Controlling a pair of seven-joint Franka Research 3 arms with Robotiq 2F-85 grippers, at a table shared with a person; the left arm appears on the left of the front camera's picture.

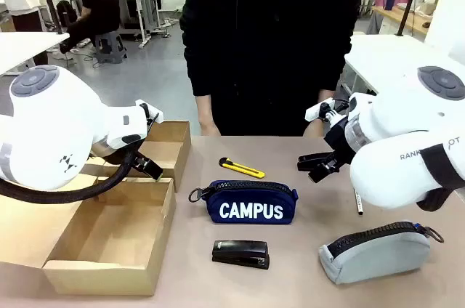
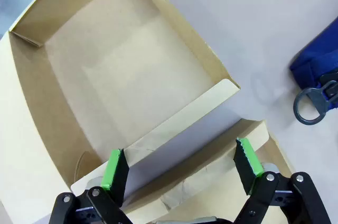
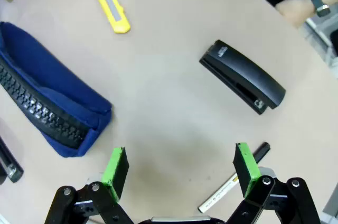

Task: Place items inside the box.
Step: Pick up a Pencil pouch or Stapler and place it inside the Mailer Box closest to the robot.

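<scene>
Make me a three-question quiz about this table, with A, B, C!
1. Where is the small black stapler? A) in the box B) on the table near the navy pouch C) held up
2. How many zip pouches? A) one B) two C) four
3. The right claw is: A) open B) shut tight C) gripping something
Answers: 1 B, it lies on the table outside the box. 2 B, the navy pouch and the grey pouch. 3 A, its green pads stand apart, nothing between.
</scene>
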